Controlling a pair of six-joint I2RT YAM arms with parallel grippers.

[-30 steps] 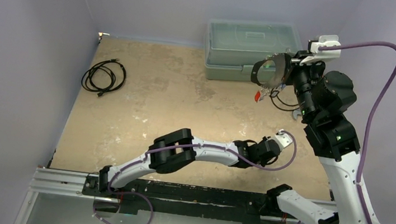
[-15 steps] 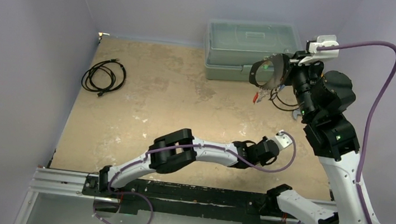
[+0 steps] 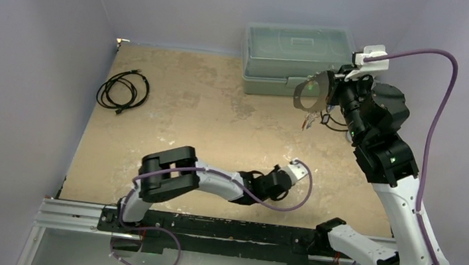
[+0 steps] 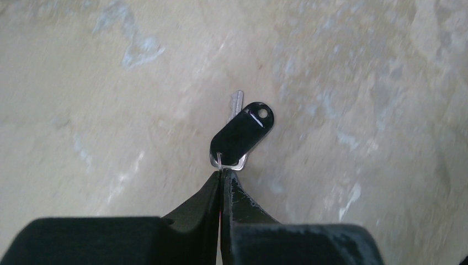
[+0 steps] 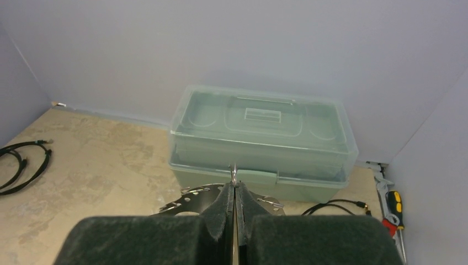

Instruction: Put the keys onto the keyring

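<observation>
- Black-tagged key (image 4: pixel 243 134): a silver blade and a black plastic tag share a small split ring. That ring is pinched in the left gripper (image 4: pixel 222 175), jaws pressed together on it, low over the sandy tabletop (image 4: pixel 110 110).
- Long axis: blade and tag run straight out from the fingertips, leaning a little right in the wrist view, with the tag lying over the blade. Cannot tell whether it hangs free or touches the table.
- Keyring (image 3: pixel 308 94): held up in the air at far right, in front of the clear green toolbox (image 3: pixel 298 50). The right gripper (image 5: pixel 234 185) is clamped on its broad, flat band. Other keys (image 3: pixel 309 119), something red among them, dangle below the hoop.
- Deciding relation: the hoop sits higher, farther back and to the right of the left gripper, well apart. The left arm carries the key; the right arm presents the ring.
- Judgement: the key likely needs lifting toward the hoop and its split ring lining up with the hoop's opening, which does not show.
- Periphery: coiled black cable (image 3: pixel 123 88) at far left; screwdriver (image 5: pixel 393 201) by the right wall.
</observation>
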